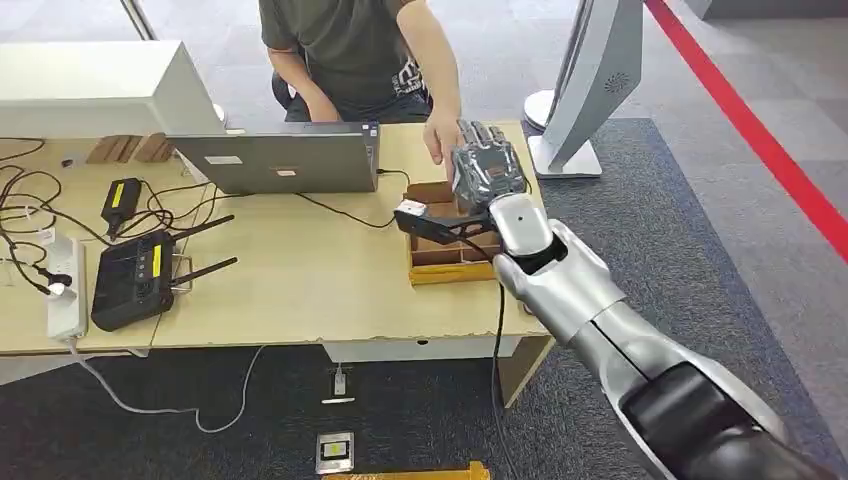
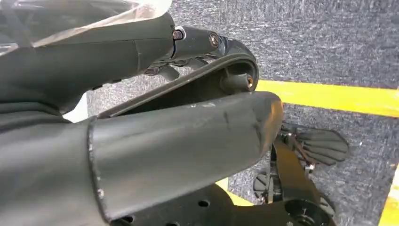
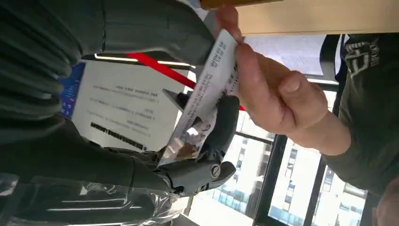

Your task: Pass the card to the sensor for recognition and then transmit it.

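The robot's silver right hand [image 1: 487,172] is raised above the far corner of the pale wooden worktop [image 1: 300,290], its dark fingers [image 3: 221,127] closed around the white printed card [image 3: 207,99]. It holds the card up, probably for handover: the seated person's hand [image 3: 273,94] pinches the card's other end. The left hand is open and empty.

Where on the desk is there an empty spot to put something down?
Bare wood lies between the black radio and the wooden tray, in front of the laptop. The left end is crowded with cables and a power strip.
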Robot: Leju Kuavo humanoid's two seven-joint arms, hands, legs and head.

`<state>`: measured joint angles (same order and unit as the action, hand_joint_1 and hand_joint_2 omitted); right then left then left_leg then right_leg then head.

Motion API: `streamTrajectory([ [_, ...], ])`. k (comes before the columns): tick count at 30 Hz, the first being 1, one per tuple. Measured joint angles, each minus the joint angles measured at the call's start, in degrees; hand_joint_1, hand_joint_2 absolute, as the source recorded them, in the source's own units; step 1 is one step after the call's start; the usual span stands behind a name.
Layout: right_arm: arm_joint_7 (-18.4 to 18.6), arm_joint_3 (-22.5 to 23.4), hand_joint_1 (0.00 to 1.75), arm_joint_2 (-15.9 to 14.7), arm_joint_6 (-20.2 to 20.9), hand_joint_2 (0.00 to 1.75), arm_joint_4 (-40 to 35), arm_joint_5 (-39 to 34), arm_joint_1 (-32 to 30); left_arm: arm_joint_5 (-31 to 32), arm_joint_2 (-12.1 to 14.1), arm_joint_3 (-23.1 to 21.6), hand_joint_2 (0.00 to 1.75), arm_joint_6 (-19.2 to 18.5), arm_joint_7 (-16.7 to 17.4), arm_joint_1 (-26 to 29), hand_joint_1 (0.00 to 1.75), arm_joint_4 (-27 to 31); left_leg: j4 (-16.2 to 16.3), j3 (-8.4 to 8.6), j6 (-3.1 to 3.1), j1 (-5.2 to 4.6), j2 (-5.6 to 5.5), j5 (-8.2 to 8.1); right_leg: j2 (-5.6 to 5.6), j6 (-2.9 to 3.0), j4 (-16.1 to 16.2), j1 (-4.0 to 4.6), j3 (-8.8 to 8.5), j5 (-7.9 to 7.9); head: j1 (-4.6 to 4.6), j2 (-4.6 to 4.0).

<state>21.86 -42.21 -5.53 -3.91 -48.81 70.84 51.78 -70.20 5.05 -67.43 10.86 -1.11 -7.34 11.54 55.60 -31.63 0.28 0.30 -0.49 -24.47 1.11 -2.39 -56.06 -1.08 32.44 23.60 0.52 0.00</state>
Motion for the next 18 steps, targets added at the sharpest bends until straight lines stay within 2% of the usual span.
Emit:
streamTrajectory([
  [13,1.36,0.11,0.0,-3.26,1.6,0.0,-2.6,0.37,-0.57,0.96,0.11,-0.11,0.0,-1.16,-0.83,0.03,0.0,0.0,0.0,0.0,-0.01,-0.01,0.02,-0.01,-0.01,0.0,0.0,0.02,0.02,0.0,-0.02,0.0],
  [18,1.38,1.62,0.0,-5.09,-1.39,0.0,-6.03,-2.42,-2.12,0.7,0.11,-0.11,0.0,-1.33,-1.05,0.1,0.0,0.0,0.01,0.01,0.0,-0.01,0.02,-0.01,-0.02,0.0,0.02,0.02,0.02,0.0,0.0,0.0],
])
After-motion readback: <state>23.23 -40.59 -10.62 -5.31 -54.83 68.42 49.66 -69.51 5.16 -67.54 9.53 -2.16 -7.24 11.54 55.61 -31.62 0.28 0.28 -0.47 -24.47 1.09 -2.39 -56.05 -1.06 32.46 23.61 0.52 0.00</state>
